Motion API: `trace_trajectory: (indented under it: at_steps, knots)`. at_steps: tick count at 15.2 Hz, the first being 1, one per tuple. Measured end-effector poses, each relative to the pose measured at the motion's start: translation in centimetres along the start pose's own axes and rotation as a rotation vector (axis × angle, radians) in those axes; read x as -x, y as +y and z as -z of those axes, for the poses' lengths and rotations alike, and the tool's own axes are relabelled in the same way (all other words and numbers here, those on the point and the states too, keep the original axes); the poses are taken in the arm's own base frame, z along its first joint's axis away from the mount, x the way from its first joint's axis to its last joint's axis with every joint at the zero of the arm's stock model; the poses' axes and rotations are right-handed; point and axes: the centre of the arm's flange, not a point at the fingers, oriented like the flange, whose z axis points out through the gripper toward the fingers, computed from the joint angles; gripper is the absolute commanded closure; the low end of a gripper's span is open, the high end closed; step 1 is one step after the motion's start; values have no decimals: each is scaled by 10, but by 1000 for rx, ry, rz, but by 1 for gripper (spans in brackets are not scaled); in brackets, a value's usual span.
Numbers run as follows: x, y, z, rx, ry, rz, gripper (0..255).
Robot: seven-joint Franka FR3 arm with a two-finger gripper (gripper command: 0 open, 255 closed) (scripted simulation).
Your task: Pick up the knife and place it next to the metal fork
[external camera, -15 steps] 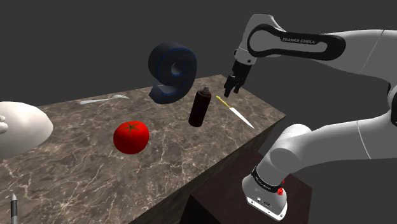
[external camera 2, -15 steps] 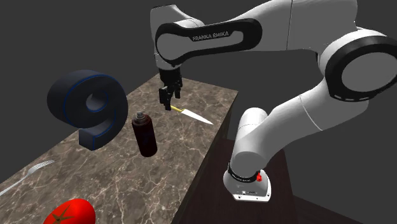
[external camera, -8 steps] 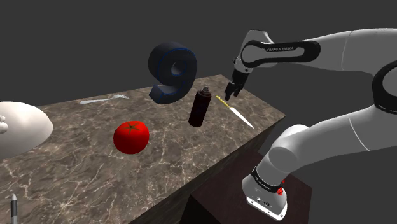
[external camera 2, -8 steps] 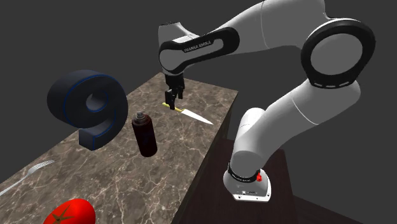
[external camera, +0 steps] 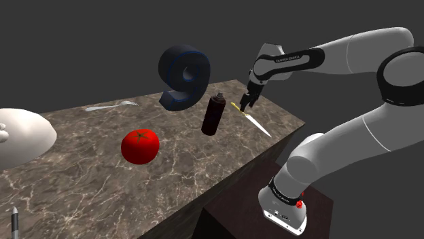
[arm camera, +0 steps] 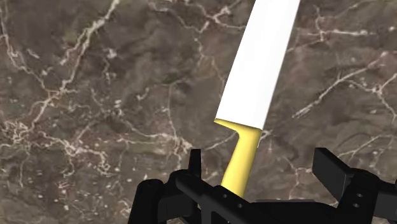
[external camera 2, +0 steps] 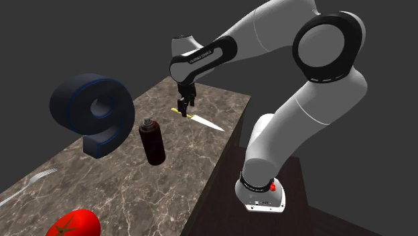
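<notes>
My jaws stand wide astride the yellow-handled white-bladed knife (arm camera: 256,95) — not gripping yet. I'd centre on the handle, sink toward the brown marble desk (arm camera: 95,95), then squeeze.

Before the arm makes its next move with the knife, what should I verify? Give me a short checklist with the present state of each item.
1. The claw is open: ok, its fingers stand apart.
2. The handle of the knife is between the fingers: ok, but nearer one finger than the other.
3. The claw is low enough to close on the handle: cannot tell.
4. The fork is in sight as goal: ok, toward the shoulder view's left.
5. The straight way to the fork is free: not ok, the dark bottle and the big number 9 stand near that line.
</notes>
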Motion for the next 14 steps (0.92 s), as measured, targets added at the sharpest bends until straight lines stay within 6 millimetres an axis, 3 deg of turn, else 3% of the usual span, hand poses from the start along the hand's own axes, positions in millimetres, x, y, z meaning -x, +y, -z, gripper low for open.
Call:
trace_trajectory:
  at_steps: [5,10,11,14]
  knots:
    - [-1,0,-22,0,0,0,0]
    - [-1,0,-24,0,1,0,0]
    - [-1,0,-24,0,1,0,255]
    - [-1,0,-24,0,1,0,255]
